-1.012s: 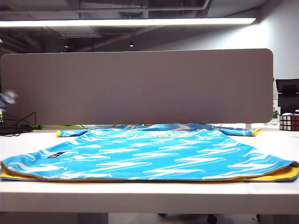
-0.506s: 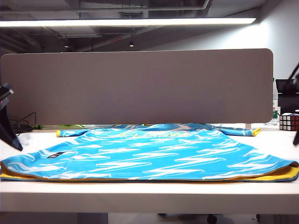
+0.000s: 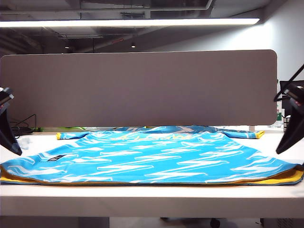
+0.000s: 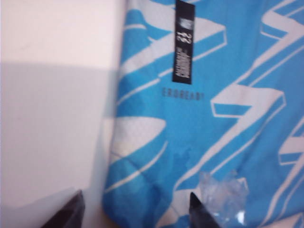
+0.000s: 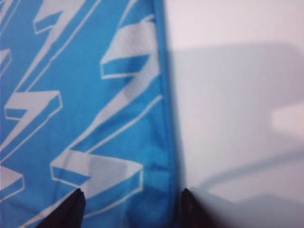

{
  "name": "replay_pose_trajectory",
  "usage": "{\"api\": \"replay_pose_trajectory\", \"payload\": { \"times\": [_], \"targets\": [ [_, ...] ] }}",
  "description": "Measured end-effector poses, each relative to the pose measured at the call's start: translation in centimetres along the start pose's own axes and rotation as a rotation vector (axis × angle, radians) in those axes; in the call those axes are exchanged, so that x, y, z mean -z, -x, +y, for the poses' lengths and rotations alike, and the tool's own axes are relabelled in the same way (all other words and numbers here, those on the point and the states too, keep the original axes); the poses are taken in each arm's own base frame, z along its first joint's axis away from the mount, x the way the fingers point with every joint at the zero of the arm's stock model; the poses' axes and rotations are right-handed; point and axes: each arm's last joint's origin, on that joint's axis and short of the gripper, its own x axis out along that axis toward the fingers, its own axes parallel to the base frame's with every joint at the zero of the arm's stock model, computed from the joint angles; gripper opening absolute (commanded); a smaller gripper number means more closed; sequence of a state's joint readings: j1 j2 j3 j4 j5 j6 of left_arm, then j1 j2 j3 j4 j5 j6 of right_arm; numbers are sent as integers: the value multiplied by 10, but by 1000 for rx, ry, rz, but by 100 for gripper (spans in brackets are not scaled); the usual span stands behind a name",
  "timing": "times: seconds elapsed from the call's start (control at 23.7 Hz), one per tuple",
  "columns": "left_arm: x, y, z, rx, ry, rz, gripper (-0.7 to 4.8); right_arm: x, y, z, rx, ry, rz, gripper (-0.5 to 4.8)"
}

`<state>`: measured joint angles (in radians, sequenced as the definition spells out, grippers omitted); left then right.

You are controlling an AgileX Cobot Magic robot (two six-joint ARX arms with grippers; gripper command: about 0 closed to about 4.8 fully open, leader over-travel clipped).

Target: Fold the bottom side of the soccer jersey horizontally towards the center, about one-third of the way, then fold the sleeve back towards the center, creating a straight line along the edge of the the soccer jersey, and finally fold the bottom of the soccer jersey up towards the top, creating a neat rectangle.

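The sky-blue soccer jersey (image 3: 152, 159) with white jagged streaks lies flat on the white table (image 3: 142, 199). The bottom of the soccer jersey (image 3: 152, 182), banded in yellow, faces the camera. Its sleeves, with yellow cuffs (image 3: 60, 136), lie at the far side. My left gripper (image 3: 11, 142) hangs at the jersey's left edge. In the left wrist view the left gripper (image 4: 137, 211) stands open astride that side edge, close to a black label (image 4: 183, 42). My right gripper (image 3: 288, 141) hangs at the right edge. In the right wrist view the right gripper (image 5: 132, 204) is open over the jersey (image 5: 85, 118) and its edge. Neither holds anything.
A tall grey divider panel (image 3: 142, 88) stands right behind the table. Dark cables (image 3: 19, 129) lie at the back left. Bare table shows beside the jersey in both wrist views (image 4: 52, 118) (image 5: 237, 118).
Both arms have come in from the sides and sunk toward the jersey's left and right edges. The right gripper is now well in view.
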<state>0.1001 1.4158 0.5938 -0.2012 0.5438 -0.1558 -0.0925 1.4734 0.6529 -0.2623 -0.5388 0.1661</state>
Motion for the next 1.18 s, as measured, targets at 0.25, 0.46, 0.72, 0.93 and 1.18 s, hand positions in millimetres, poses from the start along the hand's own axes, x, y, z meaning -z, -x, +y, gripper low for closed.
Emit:
{"api": "replay_pose_trajectory", "payload": {
  "times": [0.25,0.46,0.72,0.93,1.18],
  "targets": [
    [-4,-17,6,113,5,34,278,2,-14,20,-48,33,12,283],
    [-6,-27,5,167,-18,40,276,3,-19,28,-51,34,12,272],
    [-6,-40,-8,187,-69,42,171,3,-24,30,-50,27,4,225],
    [1,-48,-17,191,-93,72,-5,5,-31,30,-45,6,22,-6],
    [5,-44,-18,219,-58,111,-5,10,-25,33,-68,5,48,-9]
  ]
}}
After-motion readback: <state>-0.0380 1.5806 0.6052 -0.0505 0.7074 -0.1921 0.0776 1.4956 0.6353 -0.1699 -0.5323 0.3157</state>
